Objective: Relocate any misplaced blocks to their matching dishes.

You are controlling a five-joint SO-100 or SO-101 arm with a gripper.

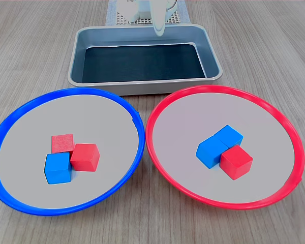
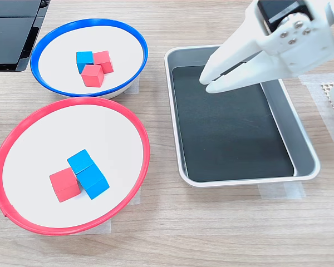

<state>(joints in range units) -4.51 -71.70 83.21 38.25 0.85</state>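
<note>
Glossy red cube (image 1: 236,161) beside two blue cubes (image 1: 219,145) on red-rimmed plate (image 1: 162,168); gripper (image 2: 207,82) nearly closed, empty, above tray (image 2: 178,133).

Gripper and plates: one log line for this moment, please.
gripper: shut, empty, over grey tray | blue-rimmed plate: two red blocks, one blue | red-rimmed plate: two blue blocks, one red | none moved yet

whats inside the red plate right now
Three cubes touching in a cluster on the red plate: two blue cubes and one red cube. Nothing visible is stacked; their undersides are hidden.
</note>
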